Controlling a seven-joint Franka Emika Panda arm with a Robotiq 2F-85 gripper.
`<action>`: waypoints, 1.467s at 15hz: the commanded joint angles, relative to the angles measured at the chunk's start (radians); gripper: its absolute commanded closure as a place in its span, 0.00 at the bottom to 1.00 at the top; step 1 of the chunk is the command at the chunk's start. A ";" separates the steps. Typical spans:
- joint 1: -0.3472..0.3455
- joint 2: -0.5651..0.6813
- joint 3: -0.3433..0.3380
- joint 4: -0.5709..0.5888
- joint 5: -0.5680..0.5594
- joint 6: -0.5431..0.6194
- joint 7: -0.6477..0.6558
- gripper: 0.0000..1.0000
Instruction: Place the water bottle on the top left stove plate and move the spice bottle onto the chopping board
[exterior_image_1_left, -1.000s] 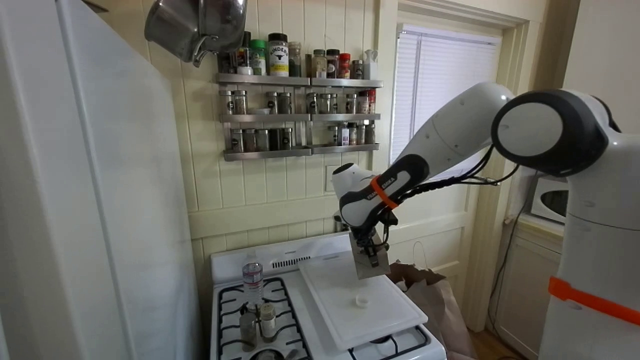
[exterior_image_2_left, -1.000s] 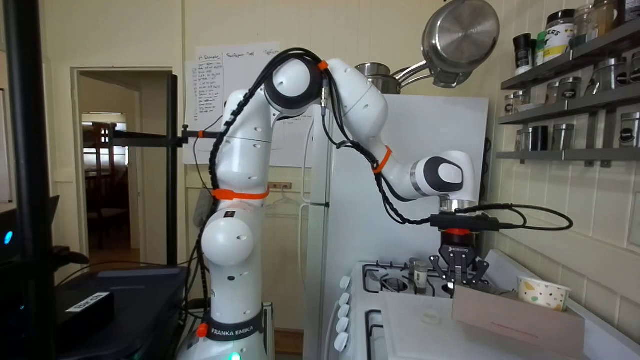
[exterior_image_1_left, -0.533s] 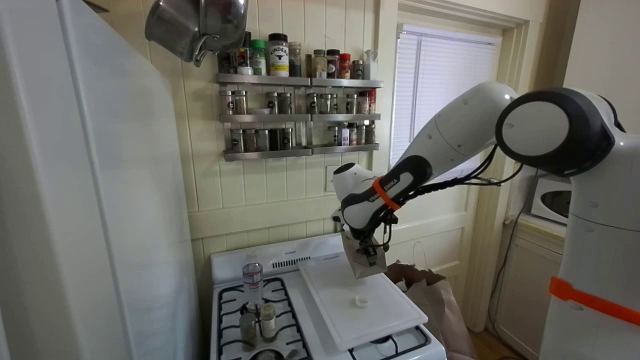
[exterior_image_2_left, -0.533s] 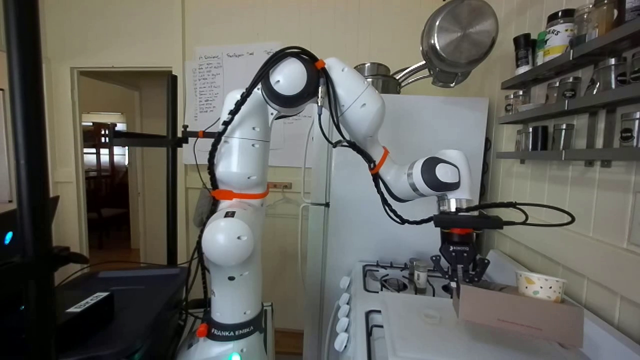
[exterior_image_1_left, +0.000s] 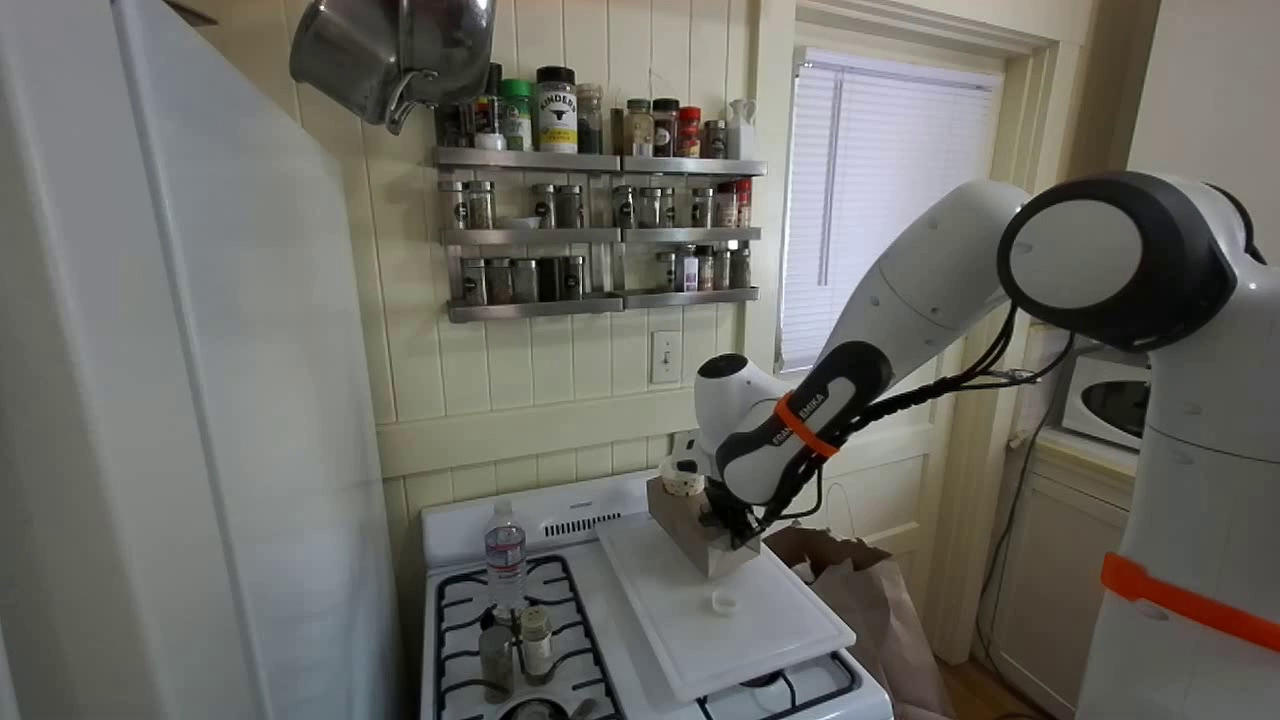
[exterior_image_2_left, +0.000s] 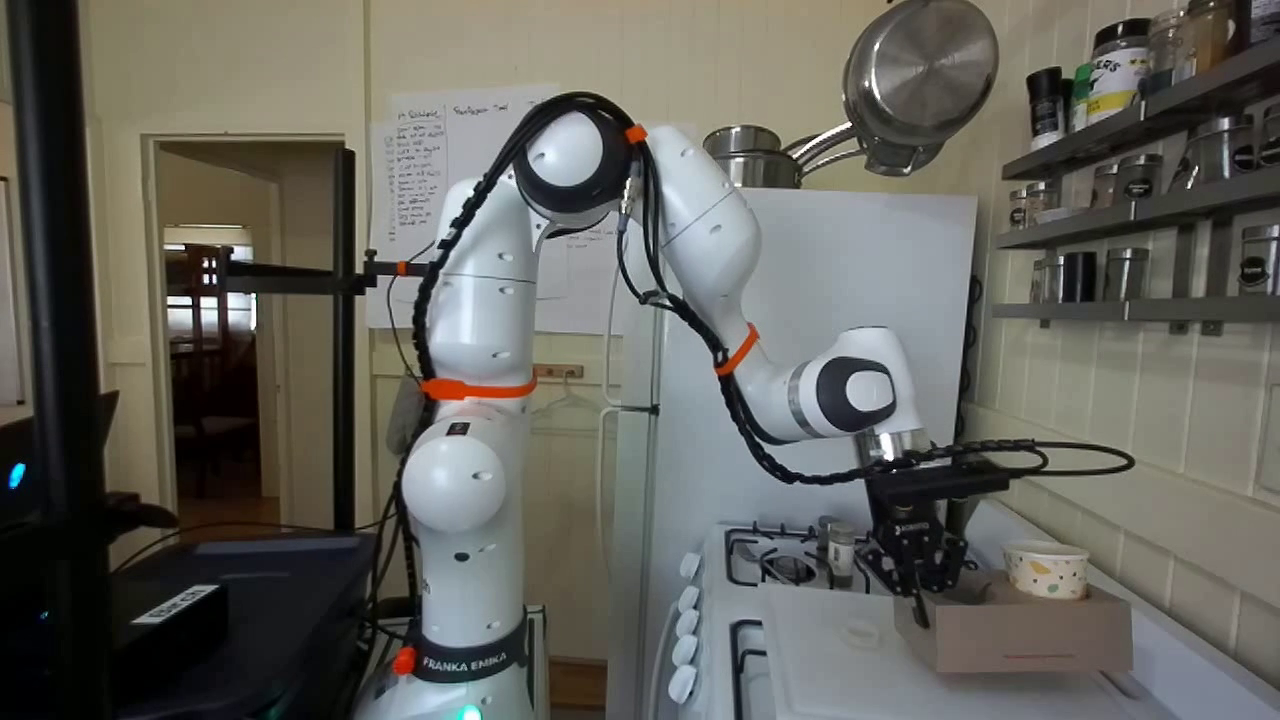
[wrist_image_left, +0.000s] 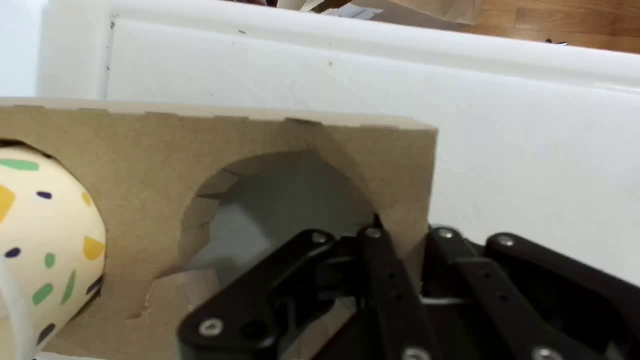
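The clear water bottle (exterior_image_1_left: 505, 562) stands upright on the black grate of the back left stove plate (exterior_image_1_left: 578, 592); the arm hides it in an exterior view. The pale spice bottle (exterior_image_1_left: 536, 643) stands in front of it, and shows in an exterior view (exterior_image_2_left: 841, 557). The white chopping board (exterior_image_1_left: 770, 640) covers the cooktop's right part, and fills the wrist view's background (wrist_image_left: 525, 150). My gripper (exterior_image_2_left: 920, 590) is shut on the end of a brown cardboard cup holder (exterior_image_2_left: 1030, 640), one finger (wrist_image_left: 402, 231) inside its hole. The holder is low over the board; contact cannot be told.
A spotted paper cup (exterior_image_2_left: 1046, 572) sits in the cardboard holder. A small white ring (exterior_image_1_left: 724, 603) lies on the board. A grey shaker (exterior_image_1_left: 496, 658) stands beside the spice bottle. The fridge (exterior_image_1_left: 230, 400) flanks the stove; a paper bag (exterior_image_1_left: 870, 610) stands beyond the board.
The wrist has tilted and come down. The cardboard holder has gone from slanted to nearly level and sits lower over the board. The bottles have not moved.
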 joint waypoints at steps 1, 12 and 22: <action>-0.013 -0.090 -0.021 -0.152 -0.017 0.152 -0.045 0.98; -0.049 -0.234 -0.021 -0.233 -0.149 0.178 0.185 0.25; 0.141 -0.241 0.018 -0.131 0.007 0.129 0.199 0.00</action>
